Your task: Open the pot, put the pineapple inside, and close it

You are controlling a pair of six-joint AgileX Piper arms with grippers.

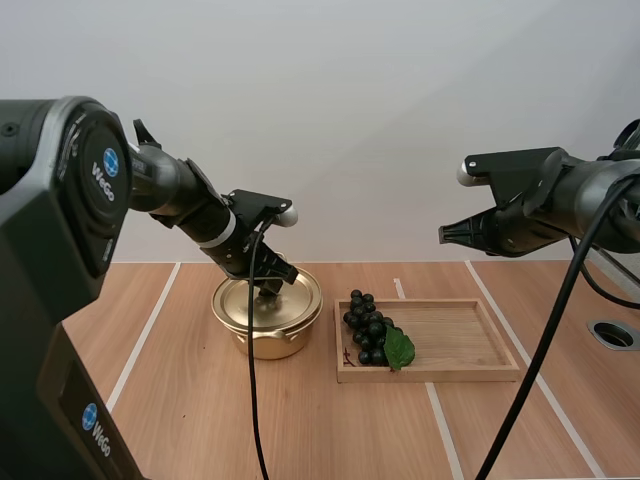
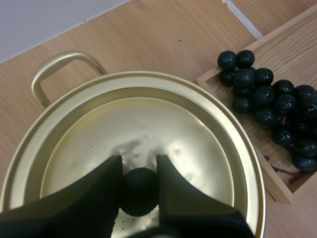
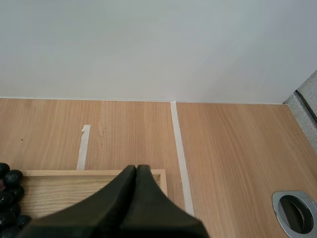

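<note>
My left gripper [image 2: 138,166] pinches black knob [image 2: 139,192] of lid [image 2: 148,124]; lid seated on gold pot [image 1: 266,342]; grapes [image 1: 367,327] lie in wooden tray [image 1: 460,340], at end nearest pot; my right gripper [image 1: 444,235] clenched empty, above tray.

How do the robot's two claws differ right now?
The left gripper is down on the lid of the pot, while the right gripper hangs in the air near the wooden tray. The left gripper pinches the lid's black knob, while the right gripper is closed into one wedge, holding nothing. Both have two black fingers.
</note>
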